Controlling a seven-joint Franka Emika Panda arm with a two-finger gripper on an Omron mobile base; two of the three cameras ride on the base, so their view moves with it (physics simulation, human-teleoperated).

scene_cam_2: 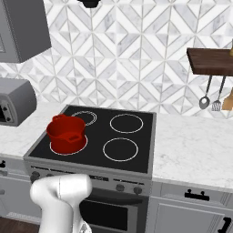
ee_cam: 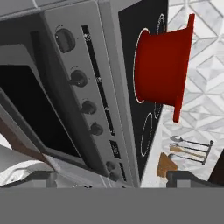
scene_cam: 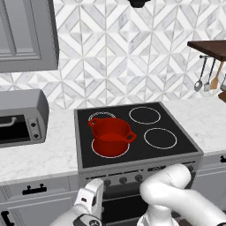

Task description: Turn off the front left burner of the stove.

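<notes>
The stove (scene_cam: 176, 152) is a grey steel range with a black glass top. A red pot (scene_cam: 110, 132) stands on the front left burner (scene_cam: 108, 156), whose thin white ring shows around the pot's base, as in the right base view (scene_cam_2: 68, 151). A row of dark knobs (scene_cam: 123, 179) runs along the front panel. My gripper (ee_cam: 116, 179) is open with nothing between its fingers. It hovers in front of the panel, apart from the knobs (ee_cam: 78, 78), which line up ahead of it. The pot (ee_cam: 164, 65) appears rolled sideways in the hand view. My hand (scene_cam: 92, 196) sits in front of the stove's left side.
A grey toaster oven (scene_cam: 22, 117) stands on the marble counter left of the stove. Utensils (scene_cam: 207, 79) hang under a wooden shelf (scene_cam_2: 211, 61) at the right. The oven door (ee_cam: 30, 105) and cabinet drawers (scene_cam: 35, 190) lie below the counter edge.
</notes>
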